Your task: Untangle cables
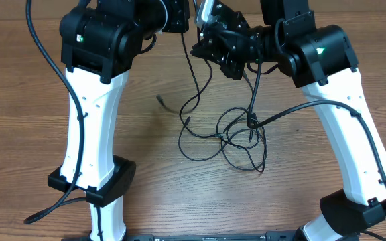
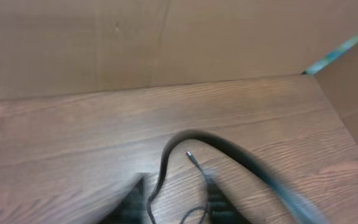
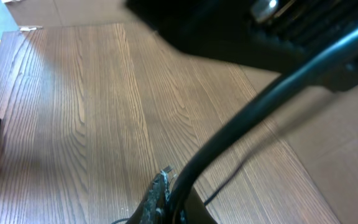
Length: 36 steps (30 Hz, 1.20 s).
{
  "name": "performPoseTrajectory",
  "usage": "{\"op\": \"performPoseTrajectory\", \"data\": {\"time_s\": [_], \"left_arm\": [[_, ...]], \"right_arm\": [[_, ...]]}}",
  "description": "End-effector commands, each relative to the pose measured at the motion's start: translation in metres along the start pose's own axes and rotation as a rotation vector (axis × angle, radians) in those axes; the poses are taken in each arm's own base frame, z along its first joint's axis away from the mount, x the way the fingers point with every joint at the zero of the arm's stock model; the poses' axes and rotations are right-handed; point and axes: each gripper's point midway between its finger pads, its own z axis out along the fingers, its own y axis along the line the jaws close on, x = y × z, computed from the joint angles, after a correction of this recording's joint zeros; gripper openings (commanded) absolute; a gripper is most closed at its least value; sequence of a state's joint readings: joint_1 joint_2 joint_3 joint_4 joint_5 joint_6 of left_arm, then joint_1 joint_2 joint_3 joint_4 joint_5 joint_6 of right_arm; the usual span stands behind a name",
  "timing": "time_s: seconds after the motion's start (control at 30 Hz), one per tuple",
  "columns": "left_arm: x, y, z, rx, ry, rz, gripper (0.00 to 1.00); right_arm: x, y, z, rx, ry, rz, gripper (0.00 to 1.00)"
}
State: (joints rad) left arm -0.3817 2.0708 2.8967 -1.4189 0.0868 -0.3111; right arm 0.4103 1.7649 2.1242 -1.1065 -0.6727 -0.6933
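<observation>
The cables (image 1: 243, 137) lie as a loose tangle of thin black loops on the wooden table, right of centre. One strand rises from the tangle to my grippers at the back, and a plug end (image 1: 160, 100) lies apart on the left. My left gripper (image 2: 178, 202) is open, and a thin cable (image 2: 160, 171) runs between its spread fingers. It shows in the overhead view (image 1: 179, 23) at the top centre. My right gripper (image 3: 166, 190) has its fingers pressed together on a cable. In the overhead view (image 1: 210, 40) it is next to the left one.
A cardboard wall (image 2: 166, 37) stands along the table's far edge. The held cable, close to the camera, crosses the right wrist view, and a black arm wire passes over the tangle. The white arm bases (image 1: 92, 134) stand left and right.
</observation>
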Motion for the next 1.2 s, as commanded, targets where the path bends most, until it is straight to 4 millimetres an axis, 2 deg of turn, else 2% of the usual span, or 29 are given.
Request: {"op": "performPoseTrajectory", "data": {"time_s": [0.0,0.2,0.33,0.5,0.63,0.7,0.77,0.87,0.97,1.03,1.1,1.17], "left_arm": [[-0.002,0.016,-0.004,-0.025,0.002,-0.02,0.98],[0.005,0.044,-0.009,-0.082,0.042,-0.061,1.0],[0.006,0.055,-0.018,-0.107,0.05,-0.042,1.0],[0.0,0.061,-0.051,-0.125,0.007,-0.027,1.0],[0.0,0.06,-0.086,-0.135,-0.028,-0.012,1.0],[0.002,0.058,-0.1,-0.135,-0.039,-0.006,1.0],[0.005,0.055,-0.114,-0.132,-0.048,-0.004,1.0],[0.012,0.052,-0.133,-0.131,-0.051,-0.005,1.0],[0.017,0.047,-0.149,-0.118,-0.06,-0.001,1.0],[0.019,0.036,-0.159,-0.059,-0.069,0.006,1.0],[0.021,0.022,-0.167,0.011,-0.071,0.012,0.98],[0.025,0.006,-0.177,0.099,-0.07,0.021,0.91]], "right_arm": [[0.0,-0.008,-0.004,0.02,-0.007,0.013,0.04],[0.007,-0.029,-0.017,0.074,-0.014,0.065,0.04],[0.013,-0.044,-0.027,0.113,-0.013,0.092,0.04],[0.029,-0.077,-0.054,0.209,-0.015,0.14,0.04],[0.044,-0.122,-0.091,0.376,-0.03,0.211,0.04],[0.05,-0.15,-0.116,0.501,-0.043,0.243,0.04],[0.053,-0.178,-0.149,0.648,-0.075,0.273,0.04],[0.043,-0.211,-0.217,0.873,-0.177,0.275,0.04],[0.034,-0.229,-0.288,1.091,-0.279,0.269,0.04],[0.038,-0.238,-0.33,1.217,-0.317,0.262,0.04],[0.052,-0.243,-0.359,1.298,-0.304,0.272,0.04],[0.072,-0.247,-0.382,1.352,-0.28,0.297,0.04]]}}
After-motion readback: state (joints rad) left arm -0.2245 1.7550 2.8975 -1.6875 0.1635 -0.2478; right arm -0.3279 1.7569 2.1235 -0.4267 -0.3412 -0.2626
